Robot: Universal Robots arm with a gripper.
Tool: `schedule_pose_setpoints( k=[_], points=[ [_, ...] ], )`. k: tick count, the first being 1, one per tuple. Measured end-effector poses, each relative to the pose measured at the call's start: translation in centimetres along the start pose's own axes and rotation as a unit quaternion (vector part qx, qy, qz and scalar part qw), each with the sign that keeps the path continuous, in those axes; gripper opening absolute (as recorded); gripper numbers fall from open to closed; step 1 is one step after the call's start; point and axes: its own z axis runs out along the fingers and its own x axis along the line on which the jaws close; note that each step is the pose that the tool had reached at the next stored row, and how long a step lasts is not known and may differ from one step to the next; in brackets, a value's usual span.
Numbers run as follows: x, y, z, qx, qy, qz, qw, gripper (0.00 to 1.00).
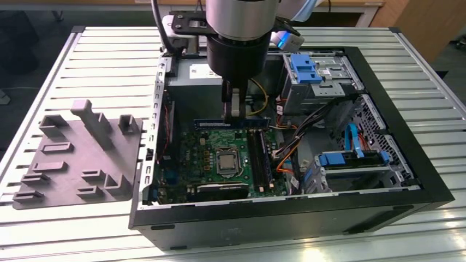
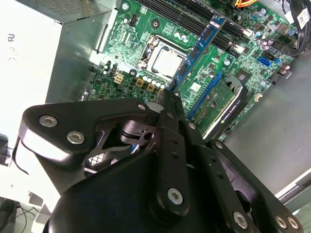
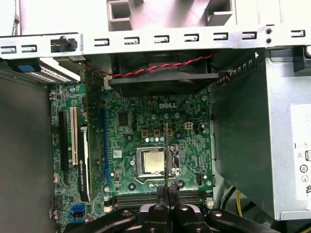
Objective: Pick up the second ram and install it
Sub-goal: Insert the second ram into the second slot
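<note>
Over the open computer case, my gripper (image 1: 231, 115) is shut on the second ram (image 1: 251, 124), a thin dark stick with a blue-green edge. It grips the stick near its middle and holds it level above the far edge of the green motherboard (image 1: 191, 158). In the exterior view the stick lies crosswise to the long black memory slots (image 1: 260, 158). In both wrist views the ram (image 2: 201, 44) (image 3: 166, 145) juts out from the black fingers (image 2: 171, 104) (image 3: 179, 213), above the processor socket (image 3: 153, 161). The slots (image 3: 141, 198) run just below the fingertips.
The grey moulded tray (image 1: 73, 158) with upright posts lies on the slatted table at the exterior view's left. Inside the case are the metal power supply (image 3: 262, 136), a fan with red-black wires (image 3: 160, 80), a graphics card (image 3: 85, 160), blue drive cages (image 1: 309, 68) and orange cables (image 1: 287, 153).
</note>
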Motion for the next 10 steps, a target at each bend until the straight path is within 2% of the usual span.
schedule_pose_setpoints(
  k=[4, 7, 10],
  points=[
    [0.00, 0.00, 0.01, 0.0001, -0.0002, 0.007, 1.0000, 0.11],
    [0.00, -0.01, 0.03, 0.0004, -0.0007, 0.025, 0.9997, 0.11],
    [0.00, -0.01, 0.05, 0.0008, -0.0013, 0.049, 0.9988, 0.11]
  ],
)
